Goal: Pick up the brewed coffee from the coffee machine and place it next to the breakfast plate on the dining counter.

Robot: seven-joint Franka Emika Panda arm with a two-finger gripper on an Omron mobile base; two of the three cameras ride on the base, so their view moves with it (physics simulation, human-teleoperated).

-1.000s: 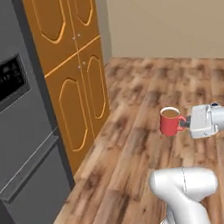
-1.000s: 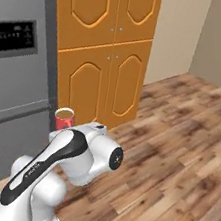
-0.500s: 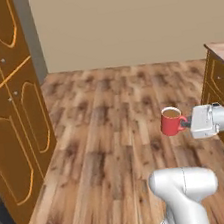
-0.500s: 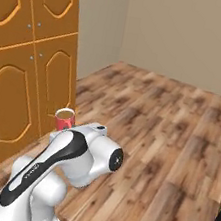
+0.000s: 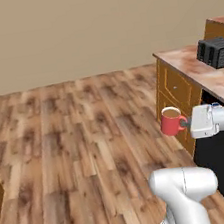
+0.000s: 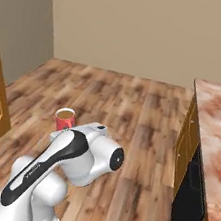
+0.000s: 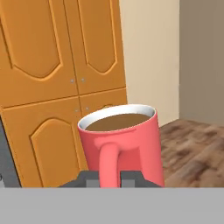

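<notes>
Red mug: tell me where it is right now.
The red mug is held upright by its handle in the hand, above the wood floor, just left of the orange cabinet in the left base view.

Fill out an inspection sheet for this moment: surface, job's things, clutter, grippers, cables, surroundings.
Surface: reddish-brown marbled counter top at the right, over orange cabinet fronts.
Job's things: red mug of brown coffee, upright, carried above the wood floor with its handle toward the gripper; coffee machine, breakfast plate: nothing seen.
Clutter: black slotted toaster on the counter top.
Grippers: gripper shut on the mug's handle.
Cables: nothing seen.
Surroundings: plain beige wall ahead; tall orange cupboard doors in the hand view; black appliance front under the counter.
</notes>
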